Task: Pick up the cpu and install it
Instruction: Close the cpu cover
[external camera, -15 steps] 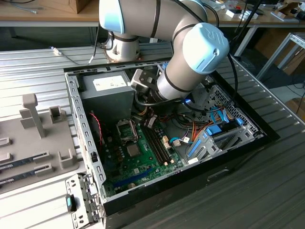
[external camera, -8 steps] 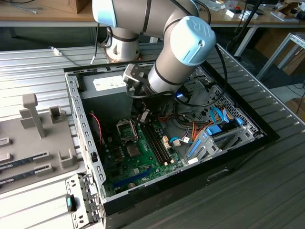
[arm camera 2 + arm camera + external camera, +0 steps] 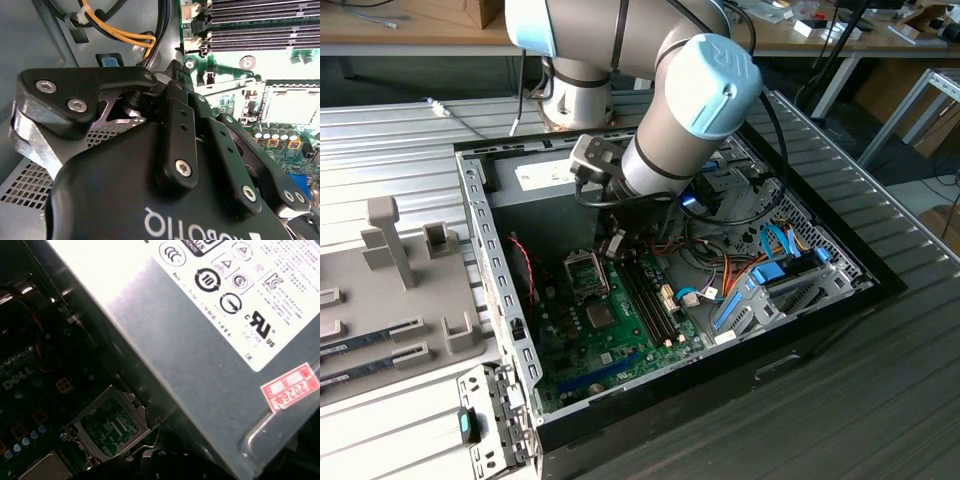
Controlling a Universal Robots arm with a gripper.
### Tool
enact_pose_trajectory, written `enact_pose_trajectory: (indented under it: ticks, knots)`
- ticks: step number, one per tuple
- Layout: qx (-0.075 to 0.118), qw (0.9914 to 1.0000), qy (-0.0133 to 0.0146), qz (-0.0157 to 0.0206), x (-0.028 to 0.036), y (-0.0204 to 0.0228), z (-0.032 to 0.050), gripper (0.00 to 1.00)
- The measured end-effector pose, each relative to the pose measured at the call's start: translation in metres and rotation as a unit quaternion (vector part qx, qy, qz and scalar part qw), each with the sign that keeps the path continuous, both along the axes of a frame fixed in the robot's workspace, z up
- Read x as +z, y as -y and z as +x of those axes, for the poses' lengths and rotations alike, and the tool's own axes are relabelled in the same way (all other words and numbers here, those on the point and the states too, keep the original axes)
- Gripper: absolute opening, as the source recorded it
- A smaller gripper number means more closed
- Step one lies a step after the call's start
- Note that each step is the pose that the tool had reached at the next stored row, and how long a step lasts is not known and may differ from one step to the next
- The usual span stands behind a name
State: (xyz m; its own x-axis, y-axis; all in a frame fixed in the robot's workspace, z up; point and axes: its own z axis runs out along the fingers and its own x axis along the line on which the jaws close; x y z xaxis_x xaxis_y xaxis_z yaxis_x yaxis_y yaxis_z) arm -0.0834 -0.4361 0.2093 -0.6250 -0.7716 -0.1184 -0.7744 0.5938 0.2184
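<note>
My gripper hangs inside the open computer case, just off the edge of the grey power-supply box and a little above the motherboard. A small pale flat piece, the cpu, sits in the socket, with the fingers shut on nothing. The dark socket frame lies just below and towards the exterior view's left of the gripper. The socket stands open in the first wrist view, with the green board seen through its raised frame. In the second wrist view the gripper's black links hide the tips, and the socket lies beyond them.
Long memory slots run beside the socket. Orange and blue cables and a blue drive bracket crowd the exterior view's right of the case. The case wall stands at the left. A grey fixture tray lies outside it.
</note>
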Motion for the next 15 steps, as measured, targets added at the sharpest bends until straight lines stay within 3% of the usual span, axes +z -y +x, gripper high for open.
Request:
enact_pose_trajectory:
  ticks: [15]
  knots:
    - [0.000,1.00000,0.0003,0.0001,-0.0045,-0.0001,-0.0013,0.11]
